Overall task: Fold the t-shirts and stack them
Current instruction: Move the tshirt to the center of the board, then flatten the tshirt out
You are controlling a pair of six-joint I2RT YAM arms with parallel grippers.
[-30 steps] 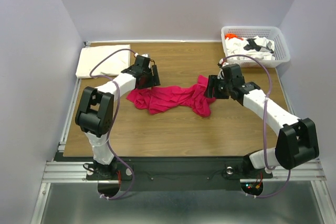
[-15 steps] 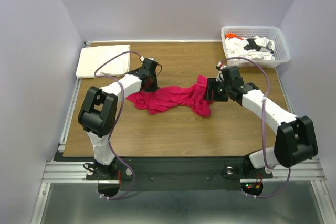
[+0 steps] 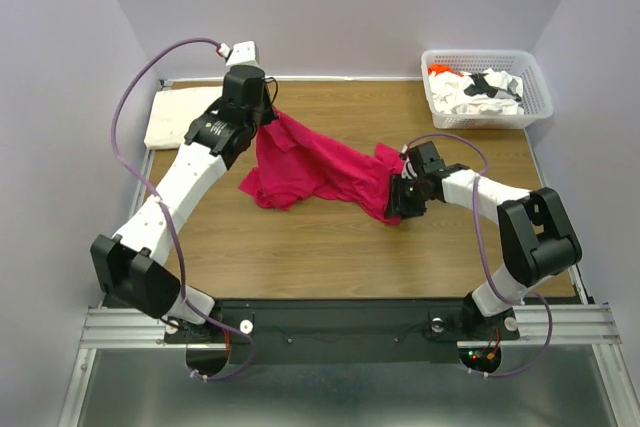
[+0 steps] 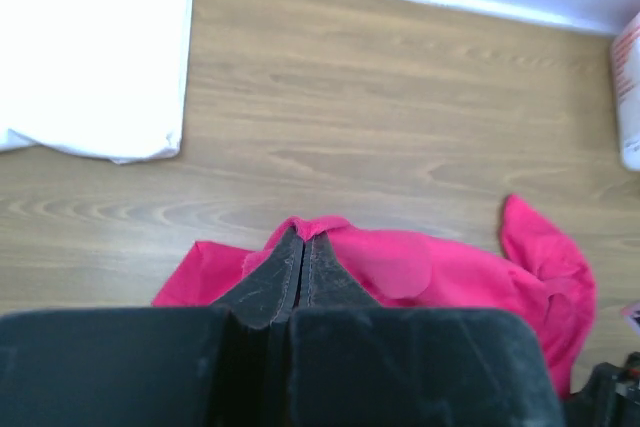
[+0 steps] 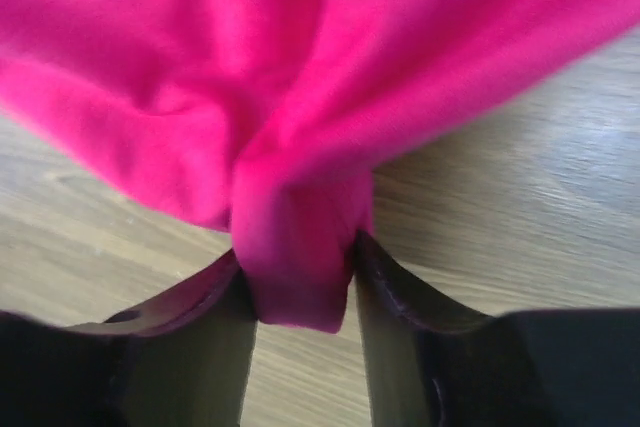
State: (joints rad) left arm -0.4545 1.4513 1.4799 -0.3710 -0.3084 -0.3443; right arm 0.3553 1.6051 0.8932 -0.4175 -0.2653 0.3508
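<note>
Left gripper pinched shut on soft magenta-red cotton t-shirt, upper left of top view; right gripper clamped its bunched right end.

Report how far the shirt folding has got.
Done: one cream shirt lies folded at the far left. In hand: the magenta shirt, unfolded, pinched by the left pincer and right pincer. Left: fold it, stack it, then the white shirts in the basket.

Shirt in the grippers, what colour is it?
Plain magenta-red shirt; the top view shows it best.
</note>
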